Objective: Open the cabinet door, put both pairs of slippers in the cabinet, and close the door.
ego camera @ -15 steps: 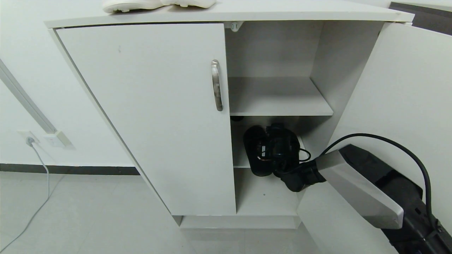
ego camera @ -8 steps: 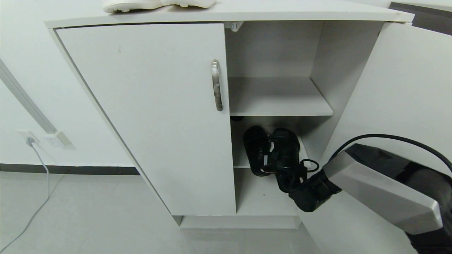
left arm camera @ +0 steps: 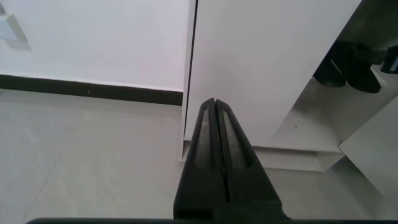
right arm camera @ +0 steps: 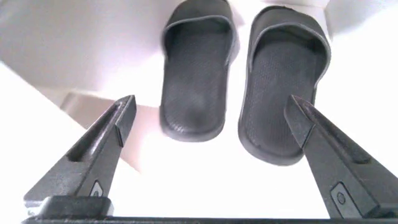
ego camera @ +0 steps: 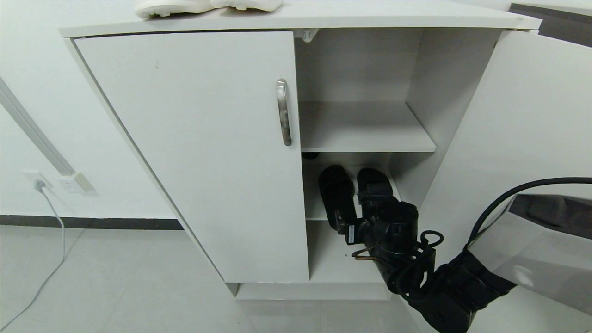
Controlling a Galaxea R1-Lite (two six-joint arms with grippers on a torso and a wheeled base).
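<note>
A pair of black slippers (ego camera: 344,194) lies side by side on the cabinet's middle shelf, toes inward, and shows close up in the right wrist view (right arm camera: 196,81). My right gripper (ego camera: 370,217) hangs just in front of the pair, open (right arm camera: 210,106), with nothing between its fingers. A pair of white slippers (ego camera: 203,4) rests on the cabinet top (ego camera: 370,16). The right door (ego camera: 522,115) stands open; the left door (ego camera: 194,138) is closed. My left gripper (left arm camera: 214,106) is shut and empty, low over the floor, facing the closed door.
The upper shelf (ego camera: 365,125) and the bottom compartment (ego camera: 347,259) hold nothing. A metal handle (ego camera: 283,111) sits on the left door's edge. A wall socket with a cable (ego camera: 39,185) is at the left. Tiled floor (ego camera: 115,286) lies in front.
My right arm has drawn back out of the cabinet and slightly up, away from the black slippers, which stay on the middle shelf. The left arm has not moved.
</note>
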